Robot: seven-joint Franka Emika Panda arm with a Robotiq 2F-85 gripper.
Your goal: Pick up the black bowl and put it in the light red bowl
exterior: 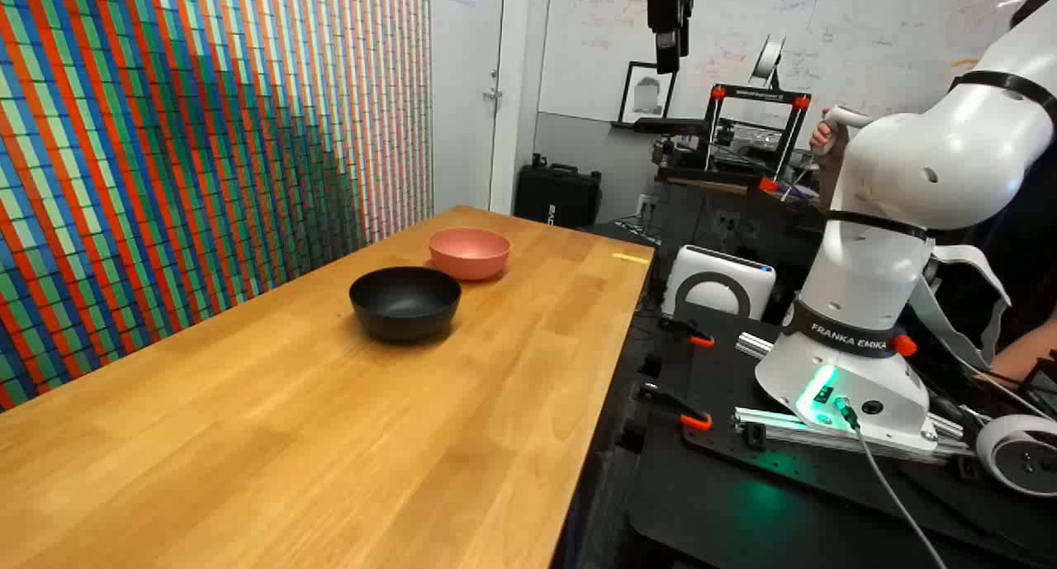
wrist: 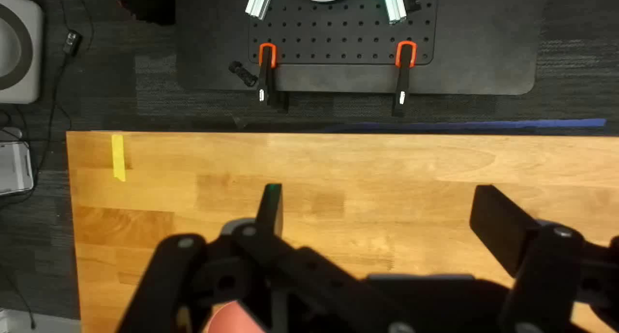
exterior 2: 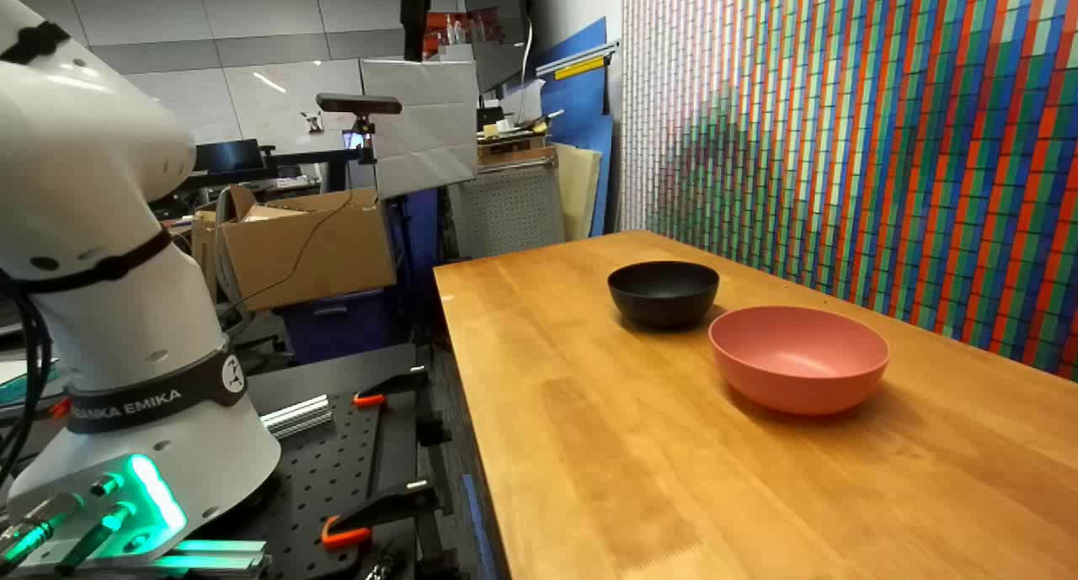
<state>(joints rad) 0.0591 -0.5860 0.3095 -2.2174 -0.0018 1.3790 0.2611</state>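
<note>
Resting on the light-brown wooden counter (exterior: 330, 437): the round, plain black bowl (exterior: 405, 305), upright, just beside the round, shallow salmon-red bowl (exterior: 470, 257).
Black two-fingered tool (wrist: 382, 212): jaws spread wide, the counter showing between them; in both exterior views it hangs high, well apart from both bowls.
Red bowl's stance: upright, partly covered by the tool at the bottom of the wrist view.
Flat yellow strip (wrist: 118, 156): on the counter, near a corner.
</note>
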